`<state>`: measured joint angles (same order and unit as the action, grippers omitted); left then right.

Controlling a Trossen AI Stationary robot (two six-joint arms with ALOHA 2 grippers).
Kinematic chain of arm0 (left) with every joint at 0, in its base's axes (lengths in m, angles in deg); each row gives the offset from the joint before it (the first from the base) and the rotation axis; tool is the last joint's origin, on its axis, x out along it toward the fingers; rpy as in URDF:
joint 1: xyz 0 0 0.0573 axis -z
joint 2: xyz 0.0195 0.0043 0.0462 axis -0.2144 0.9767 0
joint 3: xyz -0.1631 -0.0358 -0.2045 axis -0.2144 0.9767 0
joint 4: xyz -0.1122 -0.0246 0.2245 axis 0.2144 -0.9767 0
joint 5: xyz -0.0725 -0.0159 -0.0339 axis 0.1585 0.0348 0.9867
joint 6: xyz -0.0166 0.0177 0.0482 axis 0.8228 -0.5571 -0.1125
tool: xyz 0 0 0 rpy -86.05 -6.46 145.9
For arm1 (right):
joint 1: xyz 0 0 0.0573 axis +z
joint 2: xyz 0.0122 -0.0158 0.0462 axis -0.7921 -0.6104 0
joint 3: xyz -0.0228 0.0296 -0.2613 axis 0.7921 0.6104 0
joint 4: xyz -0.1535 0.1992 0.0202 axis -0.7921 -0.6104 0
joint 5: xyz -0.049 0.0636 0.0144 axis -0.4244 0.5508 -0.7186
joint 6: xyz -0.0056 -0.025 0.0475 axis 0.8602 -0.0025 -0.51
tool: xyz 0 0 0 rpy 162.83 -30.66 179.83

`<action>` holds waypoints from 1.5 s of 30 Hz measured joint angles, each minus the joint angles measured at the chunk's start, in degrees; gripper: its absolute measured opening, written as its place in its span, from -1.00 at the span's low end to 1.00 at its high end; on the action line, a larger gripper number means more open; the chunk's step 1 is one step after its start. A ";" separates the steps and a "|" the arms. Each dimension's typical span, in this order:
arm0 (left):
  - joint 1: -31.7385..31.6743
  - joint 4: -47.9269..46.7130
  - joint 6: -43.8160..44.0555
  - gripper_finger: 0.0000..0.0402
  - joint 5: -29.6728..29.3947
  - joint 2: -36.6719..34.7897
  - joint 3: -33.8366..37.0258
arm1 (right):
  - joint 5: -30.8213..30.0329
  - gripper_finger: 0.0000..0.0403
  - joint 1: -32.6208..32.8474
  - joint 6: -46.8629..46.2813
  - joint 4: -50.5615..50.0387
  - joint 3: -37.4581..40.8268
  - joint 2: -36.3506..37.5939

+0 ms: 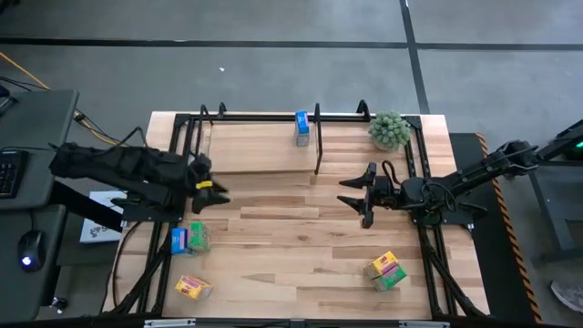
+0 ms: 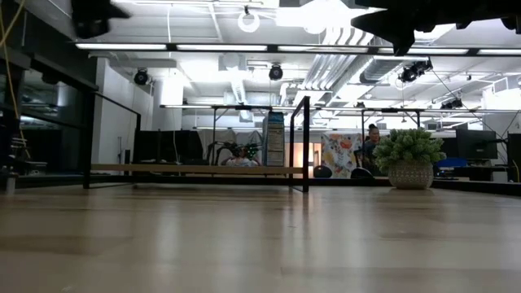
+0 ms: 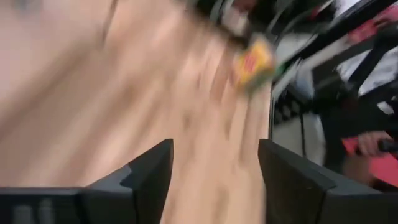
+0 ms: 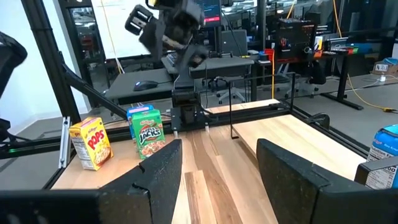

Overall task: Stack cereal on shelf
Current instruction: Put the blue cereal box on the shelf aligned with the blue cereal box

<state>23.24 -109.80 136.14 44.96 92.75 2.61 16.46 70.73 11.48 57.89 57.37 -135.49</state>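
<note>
The shelf (image 1: 264,162), a black tube rack with a light board, stands along the table's far side. One blue cereal box (image 1: 302,128) stands upright on it, also seen in the low view (image 2: 274,140). A blue and a green box (image 1: 189,239) stand side by side near the left edge. A yellow box (image 1: 193,288) lies at the near left, and a yellow-and-green pair (image 1: 386,271) sits at the near right. My left gripper (image 1: 214,187) hovers open left of centre, my right gripper (image 1: 346,191) open right of centre. Both are empty in their wrist views (image 3: 214,180) (image 4: 217,174).
A round green plant in a pot (image 1: 389,130) stands at the shelf's right end, also visible in the low view (image 2: 409,159). The black table frame (image 1: 424,237) runs along both sides. Bare planks lie between the two grippers. A keyboard and a mouse (image 1: 30,248) sit on a side desk off the left.
</note>
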 joint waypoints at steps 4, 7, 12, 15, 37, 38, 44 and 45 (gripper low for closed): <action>5.62 -11.57 22.17 0.16 5.33 2.52 -1.26 | 0.02 -0.01 0.00 0.00 -0.27 0.00 0.00; 12.82 -16.15 36.02 0.17 3.92 3.40 -1.26 | 0.02 -0.01 0.01 0.00 -0.36 0.00 0.00; 25.17 -18.10 51.66 0.17 -1.98 4.51 -1.26 | 0.46 -0.01 0.00 0.00 -1.33 0.00 0.00; 32.55 -18.39 60.25 0.17 -6.21 5.53 -1.29 | 0.46 -0.01 0.00 0.02 -2.01 0.00 0.00; 56.24 -45.30 91.63 0.17 -7.23 24.14 -15.73 | 0.42 -0.01 0.02 0.17 -2.35 0.00 0.00; 55.98 -45.12 91.63 0.17 -7.53 25.02 -15.73 | 0.42 -0.01 0.00 0.19 -2.35 0.00 0.00; 54.13 -45.51 90.47 0.17 -9.79 29.91 -15.73 | 0.39 -0.01 0.00 -0.11 -2.33 0.00 0.00; 53.96 -45.63 90.47 0.17 -9.74 30.78 -15.71 | 0.39 -0.01 0.02 -0.37 -2.33 0.00 0.00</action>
<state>77.20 -155.44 226.61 35.22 123.53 -13.10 16.85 70.75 11.11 55.57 57.37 -135.49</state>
